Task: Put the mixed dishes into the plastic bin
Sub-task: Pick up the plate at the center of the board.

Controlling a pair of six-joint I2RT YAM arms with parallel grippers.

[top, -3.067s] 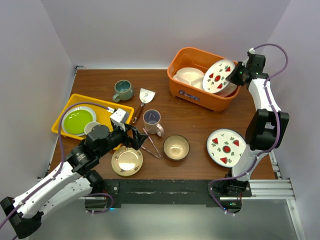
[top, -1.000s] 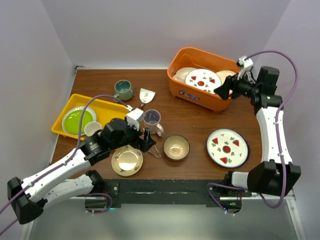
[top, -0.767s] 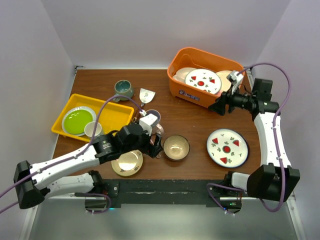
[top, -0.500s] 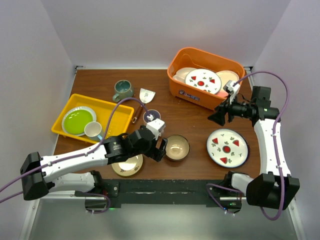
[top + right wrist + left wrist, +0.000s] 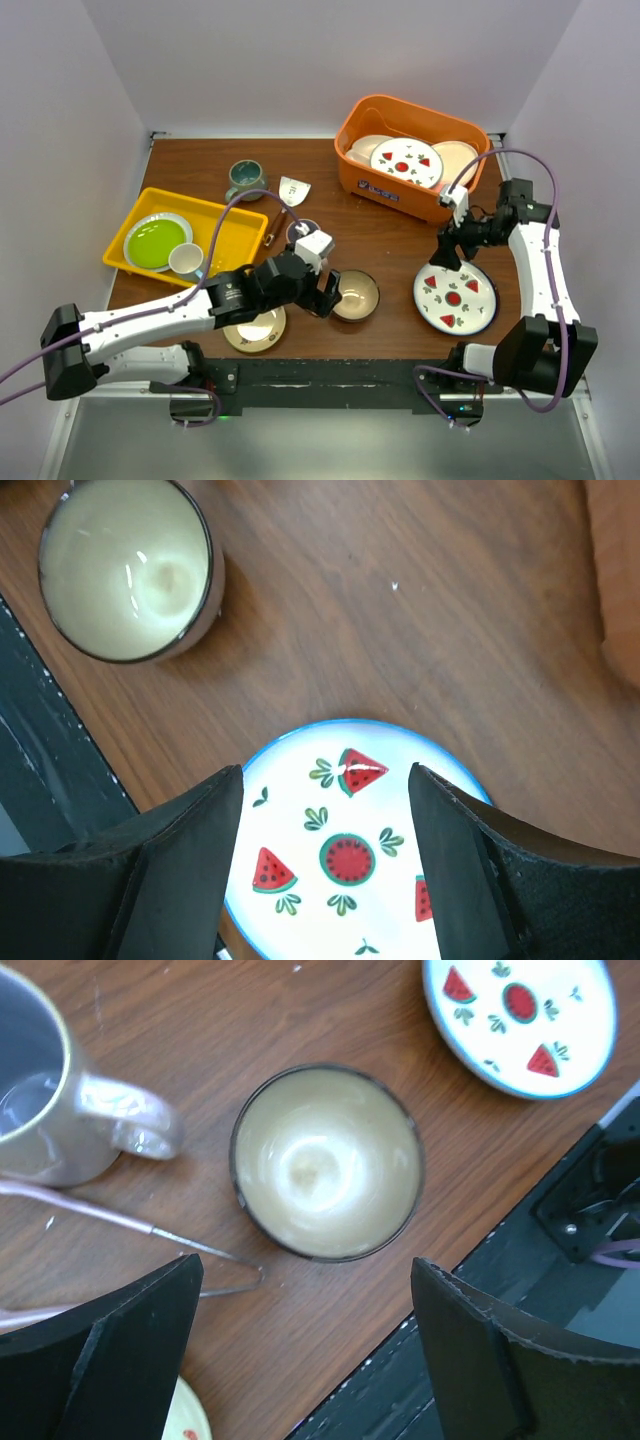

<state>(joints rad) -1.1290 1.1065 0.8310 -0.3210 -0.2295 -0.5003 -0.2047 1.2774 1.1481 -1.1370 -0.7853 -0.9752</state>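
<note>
**Task items.** The bronze bowl sits upright on the bench near its front edge. The watermelon-print plate lies flat to the bowl's right, apart from it.

**Grippers.** Your left gripper hovers over the bowl with jaws wide and empty. Your right gripper hangs over the plate's edge with jaws well apart, holding nothing.

**Recommendation.**
- Bowl: put one finger inside the rim and one outside, then close on the wall. Spanning the whole bowl looks marginal.
- Plate: you need a finger under the rim. The plate lies flat, so expect it to slide on the wood before it lifts.

**Obstructions.** The tip of the thin pink tongs lies just beside the bowl, and the lavender mug stands close by with its handle toward the bowl. Keep the outer finger off both.

**Destination.** The plastic bin stands at the far right and already holds a plate of the same print among other dishes. Lower each piece flat onto that stack.

**Not yet binned.** These are the teal mug, the lime-green plate in the yellow tray, and the cream plate beneath your left arm. The metal spatula stays where it is.
</note>
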